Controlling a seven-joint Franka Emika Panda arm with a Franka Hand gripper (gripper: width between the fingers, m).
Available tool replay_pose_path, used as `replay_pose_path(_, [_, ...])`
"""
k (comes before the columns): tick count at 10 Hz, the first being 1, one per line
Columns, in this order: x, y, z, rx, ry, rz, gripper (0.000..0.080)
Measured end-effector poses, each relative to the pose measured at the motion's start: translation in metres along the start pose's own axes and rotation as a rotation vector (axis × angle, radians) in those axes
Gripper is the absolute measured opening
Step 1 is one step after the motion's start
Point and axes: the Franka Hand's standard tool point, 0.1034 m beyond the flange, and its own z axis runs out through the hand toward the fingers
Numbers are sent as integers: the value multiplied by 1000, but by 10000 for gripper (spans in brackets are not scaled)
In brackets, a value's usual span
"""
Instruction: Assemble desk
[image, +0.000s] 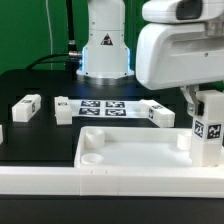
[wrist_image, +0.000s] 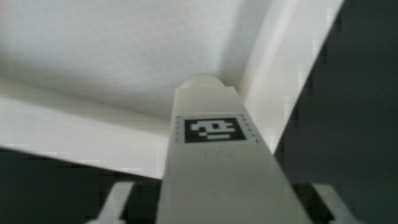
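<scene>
We are gripping one leg (image: 209, 132) upright in the gripper (image: 203, 104), clamped on its upper end, its long axis pointing down at the desk top's (image: 135, 157) right-hand corner in the exterior view, on the counter (image: 40, 140).

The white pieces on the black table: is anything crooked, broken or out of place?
Nothing looks broken or spilled. The tabletop lies flat. Loose legs lie on their sides at differing angles behind it. The pincer holds another leg upright by the tabletop's corner at the exterior view's right.
</scene>
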Motion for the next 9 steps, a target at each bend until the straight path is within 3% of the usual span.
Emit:
replay_pose_path(5, [-2,3,0,-2,1,431,290])
replay_pose_path(9, [-7,21,-2,-36,18,766,296])
